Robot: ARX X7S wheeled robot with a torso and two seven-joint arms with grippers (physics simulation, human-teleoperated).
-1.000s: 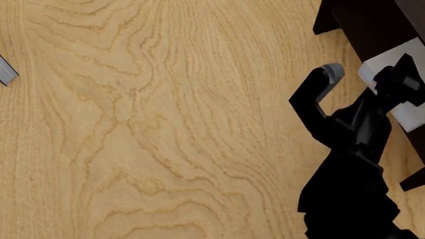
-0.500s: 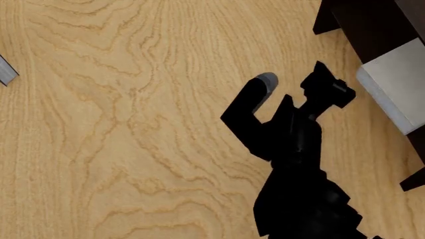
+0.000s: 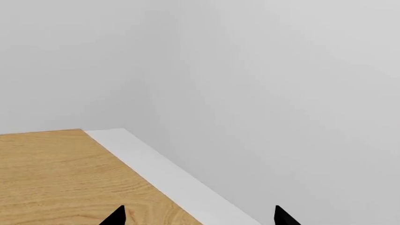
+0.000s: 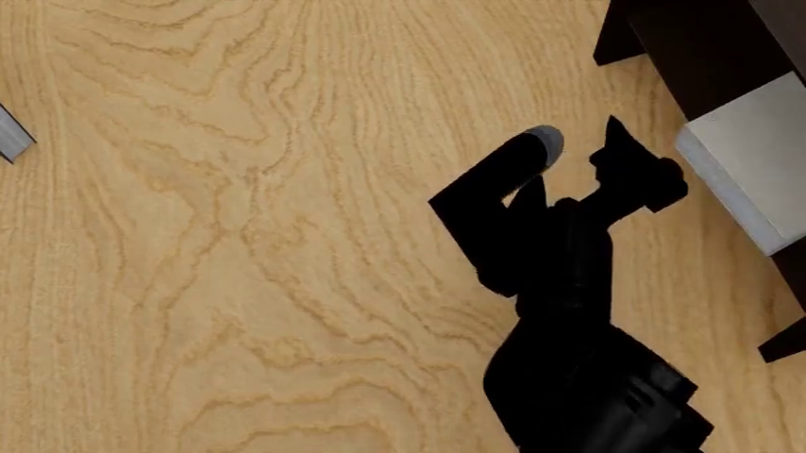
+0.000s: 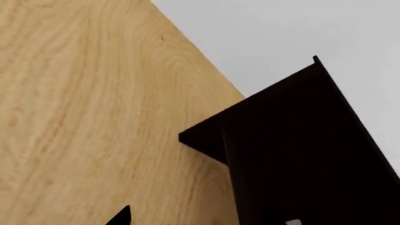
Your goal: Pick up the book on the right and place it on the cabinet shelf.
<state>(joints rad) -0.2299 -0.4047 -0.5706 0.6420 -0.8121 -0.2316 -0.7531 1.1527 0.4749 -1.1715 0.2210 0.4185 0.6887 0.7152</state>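
Looking down from the head camera, you've got the right gripper (image 4: 582, 142) spread wide and empty, its dark pointed fingers splayed apart above bare wood, grasping nothing. Your book (image 4: 753, 165), the pale grey-white one with the silvery edge, sits inside the very dark brown cabinet (image 4: 705, 47) at the far right corner of the wooden surface (image 4: 252, 236), lying on the cabinet shelf (image 4: 791, 274) with its near corner poking out toward the arm. Your claw is near that corner but clearly apart from it, with open wood grain between fingertip and cover. Over at the left edge, a sliver of a second grey book (image 4: 10, 135) just peeks into view, well away from everything else. From your right wrist camera you see the cabinet's dark side panel and top edge rising against the grey wall, with only the black tips of the fingers showing, set apart. On your left wrist camera the left gripper (image 3: 198, 218) shows just two black fingertips, spaced wide with nothing between them, facing the pale wall and a white strip (image 3: 168, 178) bordering the wood.
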